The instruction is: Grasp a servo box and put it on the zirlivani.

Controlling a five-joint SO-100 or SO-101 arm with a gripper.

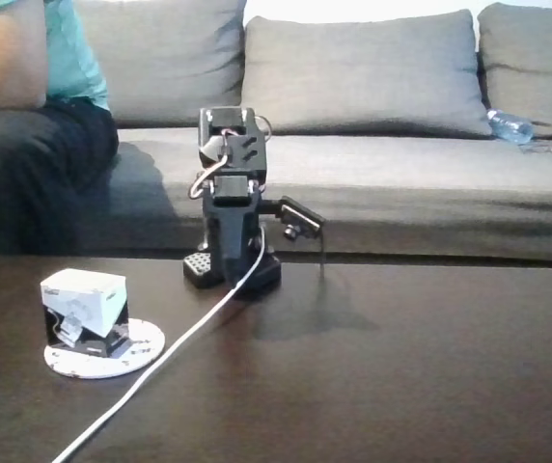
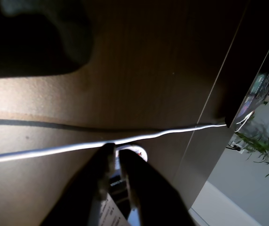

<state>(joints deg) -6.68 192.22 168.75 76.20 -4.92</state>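
In the fixed view the servo box (image 1: 83, 304), white on top and black below, rests tilted on the zirlivani (image 1: 143, 349), a flat white speckled disc at the table's front left. The black arm (image 1: 230, 193) is folded upright at the back of the table, well to the right of the box. My gripper (image 2: 116, 153) comes in from the bottom of the wrist view with its dark fingers nearly touching and nothing held. Through and beyond the thin gap between them I see part of the servo box (image 2: 116, 184) and the zirlivani's edge (image 2: 137, 151).
A white cable (image 1: 189, 338) runs from the arm's base to the table's front edge, passing just right of the disc; it also crosses the wrist view (image 2: 54, 149). A person (image 1: 25, 116) sits on the grey sofa (image 1: 372, 87) behind. A water bottle (image 1: 508, 125) lies on the sofa.
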